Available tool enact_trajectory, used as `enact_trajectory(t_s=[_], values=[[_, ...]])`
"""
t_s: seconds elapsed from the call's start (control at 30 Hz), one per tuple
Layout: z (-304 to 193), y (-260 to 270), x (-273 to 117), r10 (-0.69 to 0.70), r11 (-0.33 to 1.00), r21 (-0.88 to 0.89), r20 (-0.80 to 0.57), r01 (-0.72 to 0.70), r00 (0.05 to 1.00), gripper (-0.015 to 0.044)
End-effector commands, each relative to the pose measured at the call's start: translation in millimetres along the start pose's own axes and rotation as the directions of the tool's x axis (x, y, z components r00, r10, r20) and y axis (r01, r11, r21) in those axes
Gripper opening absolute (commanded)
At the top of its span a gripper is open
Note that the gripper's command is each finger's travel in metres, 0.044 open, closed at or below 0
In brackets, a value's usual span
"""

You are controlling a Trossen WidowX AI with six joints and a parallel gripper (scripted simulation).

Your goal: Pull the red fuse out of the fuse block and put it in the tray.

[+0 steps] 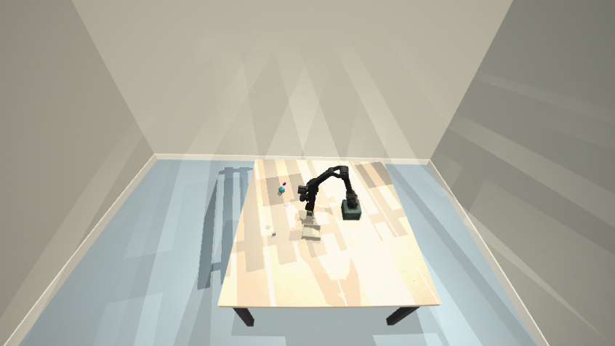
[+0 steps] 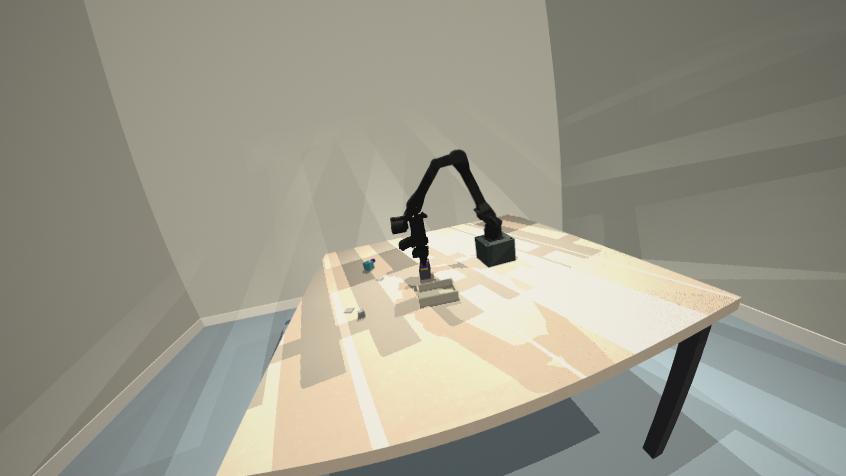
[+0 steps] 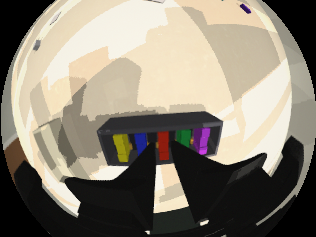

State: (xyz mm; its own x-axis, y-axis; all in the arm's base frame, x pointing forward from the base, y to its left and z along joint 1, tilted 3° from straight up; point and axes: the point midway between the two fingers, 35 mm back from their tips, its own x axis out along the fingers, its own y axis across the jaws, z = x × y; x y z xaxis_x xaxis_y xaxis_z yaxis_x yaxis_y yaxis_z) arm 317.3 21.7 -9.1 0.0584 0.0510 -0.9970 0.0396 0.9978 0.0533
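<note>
Between the gripper [image 3: 163, 153] fingers stands the red fuse [image 3: 162, 143], seated in the block [image 3: 159, 134]; fingers slightly apart, flanking it, not visibly clamped; tray [image 2: 438, 293] just in front of the block.

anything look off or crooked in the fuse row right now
Nothing stands out. In the wrist view the five fuses stand upright and evenly spaced in the block: yellow, blue, red, green, purple. The gripper straddles the red fuse from above, narrowly open and not closed on it. None is tilted or lifted.
</note>
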Motion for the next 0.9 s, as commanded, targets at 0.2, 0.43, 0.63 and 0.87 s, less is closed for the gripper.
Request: enact_trajectory(t_s=[0.2,0.43,0.63,0.87], values=[[-0.6,-0.1,2.2,0.000,1.000,0.000,-0.002,0.000,1.000,0.0054],[-0.6,-0.1,2.2,0.000,1.000,0.000,-0.002,0.000,1.000,0.0007],[-0.5,-0.1,1.5,0.000,1.000,0.000,-0.002,0.000,1.000,0.0000],[-0.3,-0.1,-1.9,-0.001,1.000,0.000,-0.002,0.001,1.000,0.0000]])
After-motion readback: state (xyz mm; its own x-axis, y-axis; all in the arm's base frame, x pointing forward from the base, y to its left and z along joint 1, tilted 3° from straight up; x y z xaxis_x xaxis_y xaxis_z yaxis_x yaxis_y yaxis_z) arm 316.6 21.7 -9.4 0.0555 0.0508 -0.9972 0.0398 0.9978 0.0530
